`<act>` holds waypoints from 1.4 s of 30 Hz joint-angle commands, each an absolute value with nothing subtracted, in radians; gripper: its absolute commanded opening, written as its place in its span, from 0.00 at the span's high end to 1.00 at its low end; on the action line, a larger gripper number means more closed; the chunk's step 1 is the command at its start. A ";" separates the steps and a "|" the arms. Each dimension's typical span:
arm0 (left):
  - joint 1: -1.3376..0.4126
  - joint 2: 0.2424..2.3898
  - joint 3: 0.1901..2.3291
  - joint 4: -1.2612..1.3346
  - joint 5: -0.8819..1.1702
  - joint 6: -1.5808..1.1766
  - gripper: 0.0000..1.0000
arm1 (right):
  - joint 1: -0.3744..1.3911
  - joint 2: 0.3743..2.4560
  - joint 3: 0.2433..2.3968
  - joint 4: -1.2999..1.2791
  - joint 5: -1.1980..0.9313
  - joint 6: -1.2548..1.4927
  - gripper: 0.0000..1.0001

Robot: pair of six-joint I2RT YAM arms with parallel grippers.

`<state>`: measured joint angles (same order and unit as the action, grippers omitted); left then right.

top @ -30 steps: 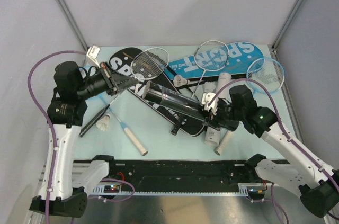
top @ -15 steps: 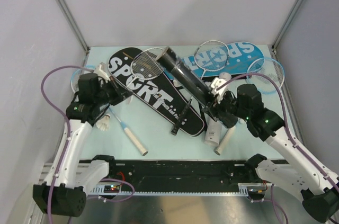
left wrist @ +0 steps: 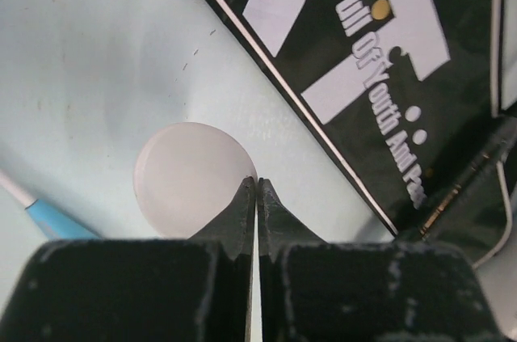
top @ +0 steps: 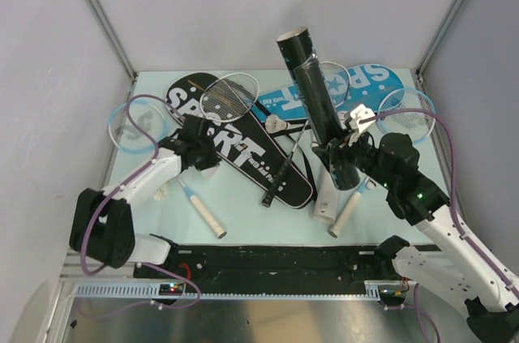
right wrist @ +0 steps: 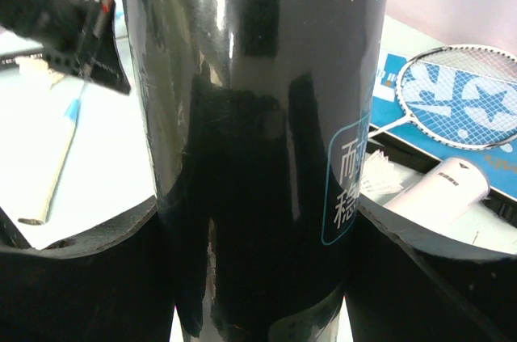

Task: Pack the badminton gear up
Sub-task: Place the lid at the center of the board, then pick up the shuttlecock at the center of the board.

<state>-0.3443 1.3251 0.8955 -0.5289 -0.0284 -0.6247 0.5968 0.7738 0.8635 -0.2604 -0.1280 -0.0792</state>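
My right gripper (top: 340, 160) is shut on the long black tube (top: 312, 92) and holds it nearly upright; in the right wrist view the tube (right wrist: 250, 116) fills the space between the fingers (right wrist: 81, 253). My left gripper (top: 207, 158) is shut on a white round lid, low over the table beside the black "SPORT" cover (top: 243, 144). Its tips (left wrist: 257, 184) are at the edge of the lid (left wrist: 186, 176). The white shuttlecock (top: 278, 125) lies between the black cover and the blue cover (top: 369, 83). A silver racket (top: 229, 93) lies on the black cover.
Light-blue rackets lie at the far left (top: 134, 124) and far right (top: 405, 112). A white tube (top: 324, 205) and a racket handle (top: 203, 213) lie near the front edge. Another silver racket (right wrist: 460, 83) rests on the blue cover. Grey walls enclose the table.
My right gripper has swung the black tube from pointing left over the black cover to nearly upright. My left arm has dropped down to the table beside the black cover.
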 commanded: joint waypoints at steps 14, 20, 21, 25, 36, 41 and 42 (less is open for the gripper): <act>-0.423 1.444 0.947 -0.417 -0.113 -0.626 0.47 | 0.600 0.680 0.876 -0.191 -0.048 -0.022 0.78; -0.457 1.528 1.091 -0.322 -0.031 -0.511 0.44 | 0.602 0.658 0.877 -0.211 -0.053 -0.021 0.78; -0.462 1.548 1.111 -0.283 -0.002 -0.499 0.45 | 0.602 0.654 0.877 -0.212 -0.050 -0.022 0.79; -0.497 1.655 1.212 -0.182 0.081 -0.465 0.45 | 0.602 0.643 0.876 -0.222 -0.031 -0.027 0.79; -0.536 1.987 1.471 -0.037 0.160 -0.450 0.43 | 0.603 0.600 0.877 -0.227 -0.008 -0.068 0.80; -0.536 2.054 1.503 0.016 0.161 -0.459 0.43 | 0.601 0.589 0.877 -0.236 -0.005 -0.077 0.80; -0.537 2.062 1.509 0.020 0.161 -0.457 0.44 | 0.601 0.590 0.877 -0.237 -0.006 -0.079 0.80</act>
